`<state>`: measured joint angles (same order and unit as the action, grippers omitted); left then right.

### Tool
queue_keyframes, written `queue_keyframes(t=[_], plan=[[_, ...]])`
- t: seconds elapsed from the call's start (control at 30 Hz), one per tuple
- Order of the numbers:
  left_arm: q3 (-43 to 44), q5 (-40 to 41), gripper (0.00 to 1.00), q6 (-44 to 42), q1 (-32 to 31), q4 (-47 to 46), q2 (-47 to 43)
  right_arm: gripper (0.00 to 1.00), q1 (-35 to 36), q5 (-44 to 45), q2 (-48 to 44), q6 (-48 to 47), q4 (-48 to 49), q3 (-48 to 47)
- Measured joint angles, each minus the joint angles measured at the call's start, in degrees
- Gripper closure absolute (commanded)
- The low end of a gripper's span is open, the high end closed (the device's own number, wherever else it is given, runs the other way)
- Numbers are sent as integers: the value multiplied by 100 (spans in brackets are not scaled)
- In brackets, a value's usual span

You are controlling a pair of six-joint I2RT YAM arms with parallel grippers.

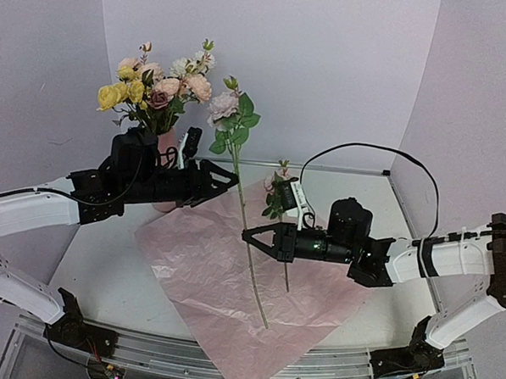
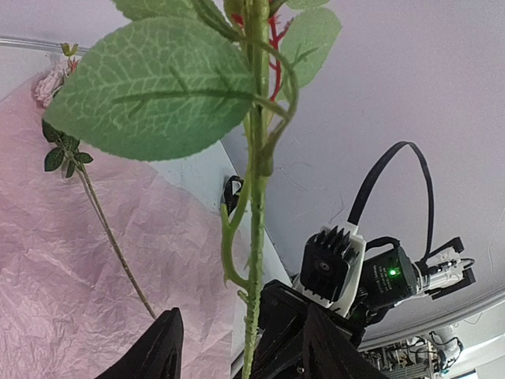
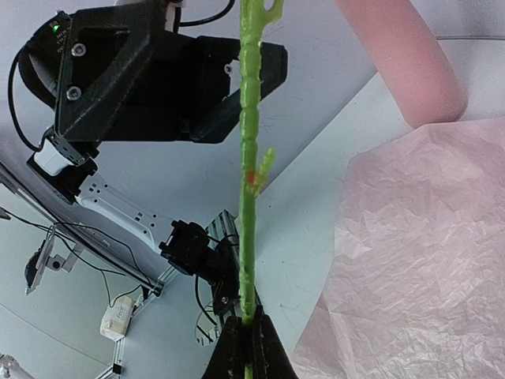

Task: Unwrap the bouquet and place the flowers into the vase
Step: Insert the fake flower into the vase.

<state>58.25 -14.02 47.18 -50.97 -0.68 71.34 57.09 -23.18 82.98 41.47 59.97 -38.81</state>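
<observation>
At the back left of the tabletop (image 1: 105, 267) stands the vase (image 3: 398, 55), already holding a bunch of flowers (image 1: 161, 87) in yellow, pink, cream and mauve. From above, the left arm lies across its front and hides most of its body. To its right, a single flower (image 1: 224, 106) is held nearly upright, its pale pink bloom and green leaves level with the bunch. The right pincer (image 1: 249, 238) is clamped on the lower part of the stem, whose tail slants down over the paper. Higher up, the left pincer (image 1: 230, 177) straddles the same stem just under the leaves; its fingers (image 2: 166, 347) stand apart, with a gap on each side of the stem. Beneath both arms the crinkled pink paper sheet (image 1: 207, 263) lies spread flat, one corner hanging over the near edge. A second small flower (image 1: 276, 197) lies on the paper just behind the right pincer.
</observation>
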Motion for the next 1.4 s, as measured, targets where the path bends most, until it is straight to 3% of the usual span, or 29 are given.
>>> queue_keyframes(t=[0.2, 0.3, 0.47, 0.6, 0.83, 0.9, 1.13, 1.4], plan=[[-23, -86, 58, 89, -29, -135, 10, 100, 57, -43, -19, -29, 10, -2], [-23, -122, 69, 102, -53, -175, 16, 100, 107, -78, -19, -41, 10, -2], [-24, -184, 99, 94, -91, -280, 78, 99, 176, -132, -19, -81, 12, -2], [-34, -187, 100, 82, -96, -319, 104, 81, 183, -144, -17, -105, -7, -4], [-181, -46, 100, -207, -116, -186, -38, 35, 185, -36, -47, -176, 13, 24], [-168, 34, 100, -449, -117, 34, -136, 28, 186, 67, -156, -226, 11, 115], [142, 1029, 100, -1640, -126, 1284, -497, 23, 189, 489, -689, -387, -108, 378], [408, 2569, 100, -3002, -122, 1841, -1425, 23, 189, 935, -1190, -681, -497, 402]])
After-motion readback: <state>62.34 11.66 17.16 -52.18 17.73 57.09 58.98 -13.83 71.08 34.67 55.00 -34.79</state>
